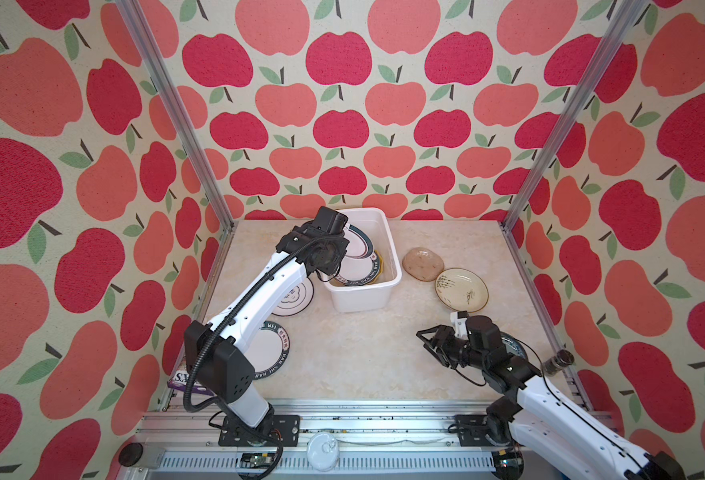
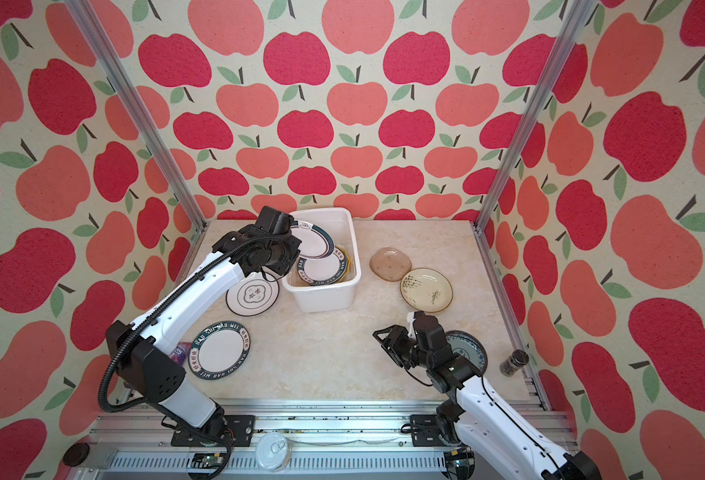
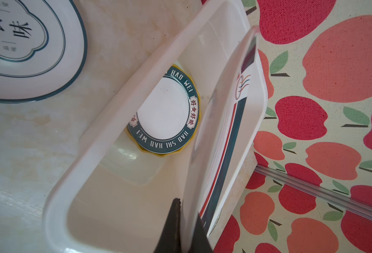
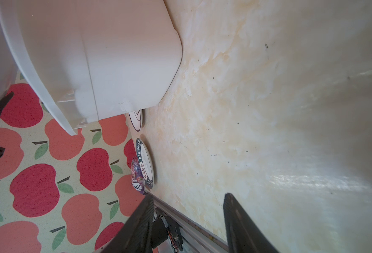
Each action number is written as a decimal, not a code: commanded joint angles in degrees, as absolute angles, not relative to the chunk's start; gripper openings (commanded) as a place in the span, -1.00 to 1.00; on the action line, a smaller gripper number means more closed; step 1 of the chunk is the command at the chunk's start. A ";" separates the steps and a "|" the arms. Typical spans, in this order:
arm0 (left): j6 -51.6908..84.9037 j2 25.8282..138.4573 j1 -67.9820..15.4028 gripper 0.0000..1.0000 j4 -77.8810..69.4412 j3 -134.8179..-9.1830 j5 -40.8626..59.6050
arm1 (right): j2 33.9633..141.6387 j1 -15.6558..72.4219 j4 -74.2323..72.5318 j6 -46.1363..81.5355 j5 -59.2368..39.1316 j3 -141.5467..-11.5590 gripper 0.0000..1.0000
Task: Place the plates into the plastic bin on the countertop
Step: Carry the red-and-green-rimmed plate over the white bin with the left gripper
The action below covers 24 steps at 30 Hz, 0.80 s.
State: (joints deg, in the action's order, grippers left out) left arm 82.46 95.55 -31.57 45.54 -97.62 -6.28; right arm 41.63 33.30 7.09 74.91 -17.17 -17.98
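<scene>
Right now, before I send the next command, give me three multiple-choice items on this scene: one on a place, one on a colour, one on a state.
1. Where does the cream plate lie?
A) inside the plastic bin
B) on the countertop, right of the bin in both top views
C) under the left arm

2. What colour is the plate beneath the lettered plate in the bin?
A) yellow
B) blue
C) black

3. What state is the striped plate in?
A) flat on the countertop
B) gripped by the left end effector, tilted over the bin
C) stacked on the cream plate

Answers:
1 B: both top views show it on the bare surface beside the bin.
2 A: the yellow plate shows as an edge around the lettered one.
3 B: the left wrist view shows the fingers closed on its rim.
</scene>
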 commanded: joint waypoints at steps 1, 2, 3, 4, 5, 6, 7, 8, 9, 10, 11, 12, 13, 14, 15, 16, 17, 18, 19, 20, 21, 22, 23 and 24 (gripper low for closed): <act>86.49 100.07 -32.76 -1.00 47.37 -103.21 -11.37 | 41.37 32.94 6.27 75.66 -16.37 -16.56 0.08; 87.23 101.16 -32.89 -1.00 47.59 -103.51 -11.64 | 41.35 32.96 6.09 75.68 -16.35 -16.39 0.08; 88.19 101.94 -32.95 -1.00 47.93 -103.75 -11.83 | 41.35 32.94 5.94 75.79 -16.45 -16.28 0.08; 88.87 102.68 -33.06 -1.00 47.59 -103.88 -11.99 | 41.38 32.95 5.81 75.80 -16.51 -16.26 0.08; 88.90 103.45 -33.20 -1.00 46.86 -103.95 -12.20 | 41.39 32.96 5.84 75.80 -16.62 -16.25 0.08; 89.19 104.15 -33.35 -1.00 46.76 -104.36 -12.54 | 41.32 32.96 5.89 75.75 -16.65 -16.25 0.08; 89.53 105.10 -33.56 -1.00 46.85 -105.03 -12.71 | 41.30 32.94 5.97 75.71 -16.70 -16.17 0.08; 89.62 106.18 -33.77 -1.00 47.10 -105.93 -12.82 | 41.22 32.87 5.97 75.68 -16.79 -16.10 0.08; 89.57 107.21 -33.96 -1.00 47.57 -107.13 -12.92 | 41.12 32.87 5.93 75.75 -16.85 -16.02 0.08; 89.31 108.19 -34.17 -1.00 47.85 -108.24 -13.09 | 41.12 32.76 5.97 75.76 -16.92 -15.85 0.08; 89.04 109.36 -34.54 -1.00 48.64 -109.63 -13.19 | 41.03 32.70 5.95 75.76 -16.99 -15.75 0.08; 89.11 110.60 -34.76 -1.00 49.49 -110.92 -13.27 | 40.96 32.61 5.83 75.79 -17.05 -15.69 0.08; 89.28 111.41 -35.06 -1.00 50.03 -111.70 -13.44 | 40.90 32.52 5.80 75.79 -17.14 -15.59 0.08; 89.62 112.22 -35.30 -1.00 50.29 -112.17 -13.39 | 40.72 32.40 5.72 75.89 -17.21 -15.41 0.08; 89.96 112.79 -35.41 -1.00 50.20 -112.31 -13.47 | 40.69 32.28 5.63 75.99 -17.23 -15.28 0.08; 90.32 113.39 -35.66 -1.00 50.11 -112.39 -13.66 | 40.51 32.26 5.51 76.10 -17.31 -15.04 0.08; 90.60 114.09 -35.92 -1.00 50.25 -112.56 -13.92 | 40.34 32.07 5.37 76.22 -17.40 -14.85 0.08; 90.83 114.81 -36.03 -1.00 50.62 -112.92 -14.30 | 40.13 31.92 5.36 76.30 -17.58 -14.62 0.08; 90.89 115.53 -36.13 -1.00 51.20 -113.47 -14.57 | 39.92 31.83 5.35 76.32 -17.69 -14.48 0.08; 91.05 116.43 -36.27 -1.00 52.01 -114.23 -14.99 | 39.60 31.65 5.35 76.42 -17.81 -14.30 0.08; 91.19 117.27 -36.42 -1.00 53.04 -115.11 -15.27 | 39.29 31.45 5.35 76.51 -17.92 -14.11 0.08; 91.34 118.10 -36.46 -1.00 53.75 -115.78 -15.38 | 39.01 31.29 5.36 76.54 -18.06 -13.95 0.08; 91.48 118.74 -36.52 -1.00 54.32 -116.36 -15.32 | 38.89 31.14 5.41 76.62 -18.10 -13.87 0.08; 91.65 119.35 -36.57 -1.00 54.85 -116.82 -15.61 | 38.67 30.91 5.36 76.65 -18.30 -13.70 0.08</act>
